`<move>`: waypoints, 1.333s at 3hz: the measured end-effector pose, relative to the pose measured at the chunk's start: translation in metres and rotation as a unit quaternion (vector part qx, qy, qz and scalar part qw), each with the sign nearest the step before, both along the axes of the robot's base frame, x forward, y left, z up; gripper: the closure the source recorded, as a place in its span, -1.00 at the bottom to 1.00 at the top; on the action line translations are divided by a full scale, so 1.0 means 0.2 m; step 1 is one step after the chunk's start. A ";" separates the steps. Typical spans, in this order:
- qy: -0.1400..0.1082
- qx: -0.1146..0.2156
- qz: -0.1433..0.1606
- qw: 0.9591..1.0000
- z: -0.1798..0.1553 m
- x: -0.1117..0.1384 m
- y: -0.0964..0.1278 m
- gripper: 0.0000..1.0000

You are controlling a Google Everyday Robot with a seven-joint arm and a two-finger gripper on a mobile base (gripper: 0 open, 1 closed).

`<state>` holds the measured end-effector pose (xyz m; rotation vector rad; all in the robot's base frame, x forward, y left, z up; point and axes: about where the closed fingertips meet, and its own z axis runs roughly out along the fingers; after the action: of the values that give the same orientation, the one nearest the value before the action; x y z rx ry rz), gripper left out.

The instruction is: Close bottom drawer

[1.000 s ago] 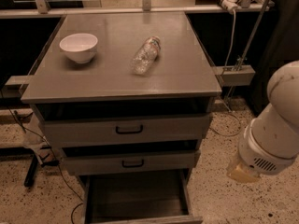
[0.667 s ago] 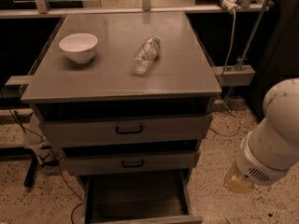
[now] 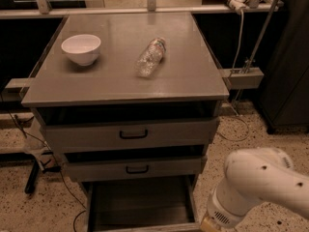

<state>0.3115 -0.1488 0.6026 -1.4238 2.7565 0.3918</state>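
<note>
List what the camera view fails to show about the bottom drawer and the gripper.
Bottom drawer: open; front and handle cut off by the lower edge.
Gripper: lower right, beside the drawer, mostly cut off by the same edge.
Bottle on the cabinet top: label too small to read.

Bowl (image 3: 81,48) on desk (image 3: 111,83), left rear; bottle (image 3: 150,57) to its right. Under the top: top drawer (image 3: 133,134), middle drawer (image 3: 136,169) below it, bottom drawer (image 3: 140,202) lowest, projecting furthest forward. Gripper (image 3: 210,224) low right, by that drawer's front-right corner.
</note>
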 end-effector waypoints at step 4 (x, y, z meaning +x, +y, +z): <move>0.020 0.087 -0.112 0.990 -0.78 0.00 0.15 1.00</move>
<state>0.3105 -0.1194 0.4462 -1.0666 2.7909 0.6392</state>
